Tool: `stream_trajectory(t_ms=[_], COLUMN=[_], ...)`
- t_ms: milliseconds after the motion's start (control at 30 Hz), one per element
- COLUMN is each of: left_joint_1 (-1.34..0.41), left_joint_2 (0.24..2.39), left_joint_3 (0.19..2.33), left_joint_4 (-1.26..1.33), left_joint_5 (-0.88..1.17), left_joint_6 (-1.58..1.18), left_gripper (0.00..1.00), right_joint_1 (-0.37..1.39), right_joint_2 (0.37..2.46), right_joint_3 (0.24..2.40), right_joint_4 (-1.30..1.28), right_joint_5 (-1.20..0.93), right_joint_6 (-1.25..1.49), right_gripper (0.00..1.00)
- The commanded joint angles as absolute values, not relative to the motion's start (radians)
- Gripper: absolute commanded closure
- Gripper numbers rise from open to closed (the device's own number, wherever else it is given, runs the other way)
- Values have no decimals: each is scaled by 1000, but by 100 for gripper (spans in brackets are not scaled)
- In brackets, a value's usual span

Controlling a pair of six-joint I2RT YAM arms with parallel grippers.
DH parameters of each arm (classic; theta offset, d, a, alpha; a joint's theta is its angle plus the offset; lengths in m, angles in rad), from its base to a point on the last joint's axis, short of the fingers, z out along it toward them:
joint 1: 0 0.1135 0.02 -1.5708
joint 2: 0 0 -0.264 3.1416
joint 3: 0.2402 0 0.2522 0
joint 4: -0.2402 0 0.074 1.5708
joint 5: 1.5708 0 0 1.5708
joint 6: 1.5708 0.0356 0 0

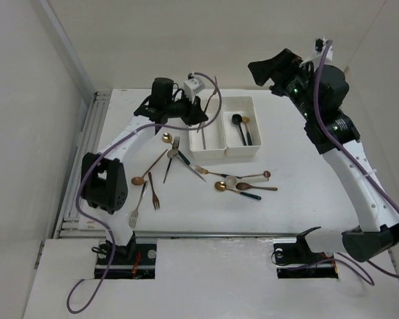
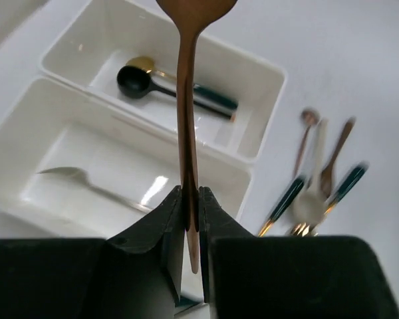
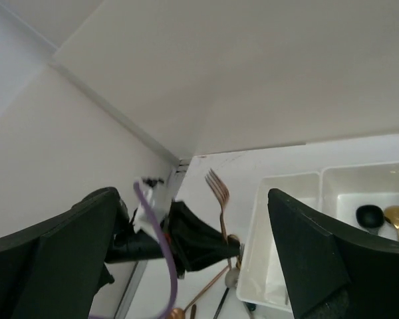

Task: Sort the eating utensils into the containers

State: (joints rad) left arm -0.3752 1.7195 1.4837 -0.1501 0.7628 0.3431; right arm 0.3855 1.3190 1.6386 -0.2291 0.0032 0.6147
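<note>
1. The table point(image 1: 306, 199) carries the two joined white containers point(image 1: 225, 151); every place below is given from them
2. The right gripper point(image 1: 276, 70) hangs high, beyond the containers' right far corner; its wrist view shows the fingers spread wide with nothing between them
3. The left gripper point(image 2: 191, 199) is at the outer long wall of the left container, pressed together on the handle of a copper fork point(image 2: 186, 119), which stands straight out from the jaws; the tines show in the right wrist view point(image 3: 217, 183)
4. The scattered utensils point(image 1: 243, 187) lie loose on the near side of the containers and off to their left, forks and spoons mixed and some crossing
5. The left container holds one silver utensil point(image 2: 73, 174); the right one holds a black spoon point(image 2: 134, 81) and a gold spoon point(image 2: 143, 63) with a dark handle
6. Step in hand, as I judge it: carrying the copper fork to its container, with most pieces still unsorted
7. The next move calls for bringing the fork over the left container, tipping it flat to fit inside the walls, then letting go
8. No brand, label or writing can be read anywhere
</note>
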Motion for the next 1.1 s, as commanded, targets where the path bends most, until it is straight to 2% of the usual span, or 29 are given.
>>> stream_trajectory(t_ms=[0, 67, 167, 233, 300, 333, 467, 567, 600, 633, 733, 867, 900, 933, 1067], left_joint_1=[-334, -324, -324, -324, -324, -336, -360, -360, -360, -360, -350, -341, -341, -330, -241], left_joint_2=[1834, 1850, 1838, 1838, 1838, 1848, 1871, 1861, 1861, 1850, 1807, 1708, 1689, 1672, 1622], left_joint_3=[1545, 1505, 1441, 1428, 1416, 1416, 1472, 1511, 1538, 1554, 1623, 1667, 1646, 1620, 1423], left_joint_4=[73, 176, 198, 167, 143, 123, 61, 17, 2, -43, -121, -277, -291, -305, -428], left_joint_5=[876, 797, 683, 620, 609, 597, 563, 522, 522, 505, 454, 231, 96, 54, 78], left_joint_6=[-404, -553, -554, -554, -563, -545, -489, -456, -440, -399, -312, -14, 83, 130, 253], left_gripper=[100, 100, 100, 95, 90, 82, 73, 54, 54, 46, 46, 50, 52, 53, 55], right_joint_1=[391, 391, 391, 391, 391, 391, 391, 400, 400, 400, 409, 419, 419, 431, 440], right_joint_2=[1339, 1310, 1270, 1252, 1239, 1239, 1239, 1239, 1239, 1239, 1239, 1239, 1239, 1239, 1249], right_joint_3=[1553, 1522, 1508, 1482, 1471, 1471, 1473, 1482, 1482, 1482, 1482, 1473, 1464, 1454, 1445], right_joint_4=[-256, -278, -291, -304, -331, -340, -416, -448, -459, -459, -450, -440, -440, -430, -430], right_joint_5=[123, 132, 158, 179, 179, 189, 177, 163, 163, 147, 118, 107, 97, 84, 57], right_joint_6=[620, 609, 600, 591, 577, 562, 514, 483, 473, 462, 462, 453, 453, 453, 453], right_gripper=[0, 0, 0, 0, 0, 0, 0, 0, 0, 0, 0, 0, 0, 0, 0])
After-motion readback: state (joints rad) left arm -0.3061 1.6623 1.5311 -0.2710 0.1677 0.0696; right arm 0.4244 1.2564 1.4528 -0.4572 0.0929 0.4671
